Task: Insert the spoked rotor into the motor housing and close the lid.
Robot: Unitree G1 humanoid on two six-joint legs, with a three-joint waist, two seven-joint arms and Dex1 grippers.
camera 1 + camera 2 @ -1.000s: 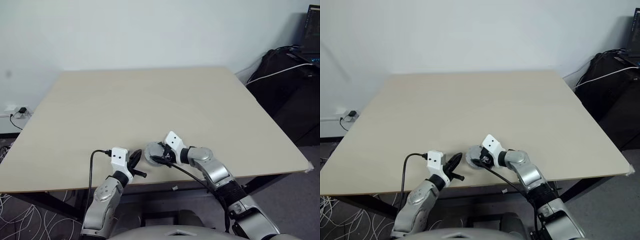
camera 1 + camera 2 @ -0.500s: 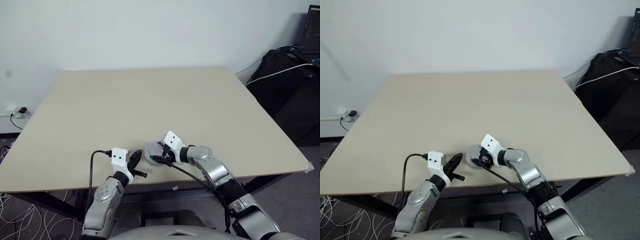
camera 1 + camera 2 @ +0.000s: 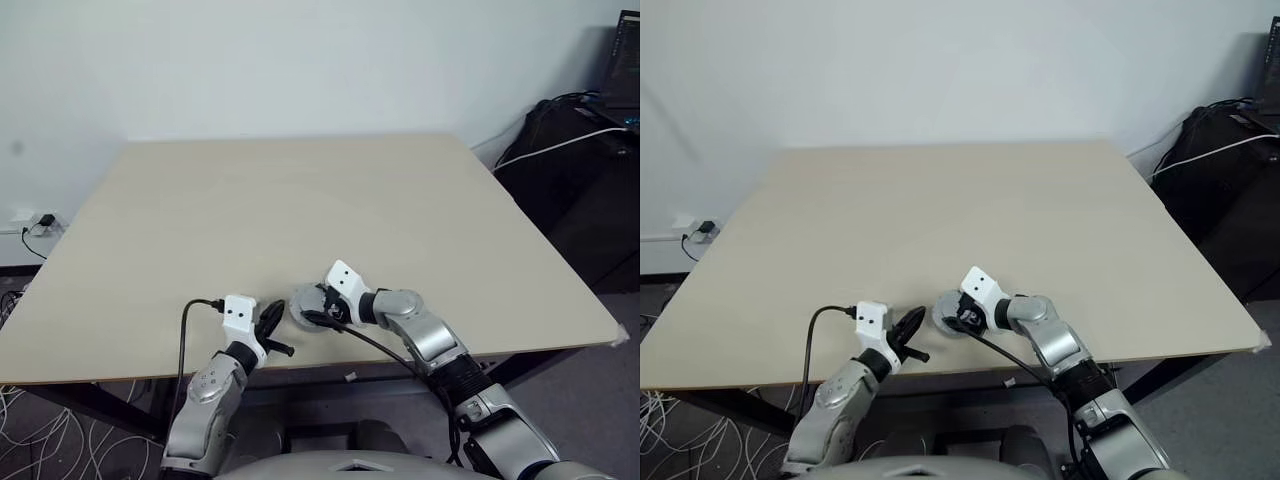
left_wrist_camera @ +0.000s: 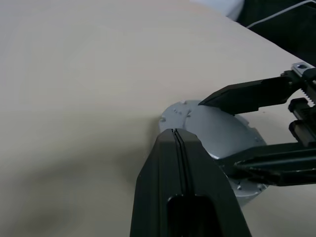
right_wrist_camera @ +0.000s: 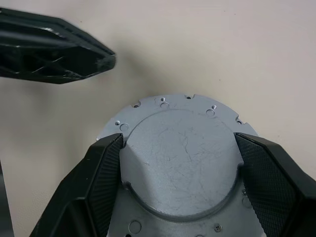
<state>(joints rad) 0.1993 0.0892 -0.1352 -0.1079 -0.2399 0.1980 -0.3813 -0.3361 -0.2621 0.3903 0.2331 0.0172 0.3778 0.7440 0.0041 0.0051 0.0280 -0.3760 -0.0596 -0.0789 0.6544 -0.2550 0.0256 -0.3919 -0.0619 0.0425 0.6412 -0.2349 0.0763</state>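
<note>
Nothing has moved: right gripper [image 5: 180, 163] fingers [image 5: 106, 173] clamp the lid [image 5: 180, 158] on the tabletop [image 3: 300, 200]; left gripper [image 4: 177, 136] fingers closed, empty.

The broad beige wooden tabletop [image 3: 300, 210] lies bare across its far, left and right stretches, leaving a hand room to pass anywhere there. The one crowded spot is at the near edge: the flat round silver-grey metal lid [image 5: 180, 158] sits between the spread black fingers [image 5: 103, 173] of the right end effector [image 3: 322, 308], and the left end effector [image 3: 270, 320], fingers pressed together, stands just beside it.
</note>
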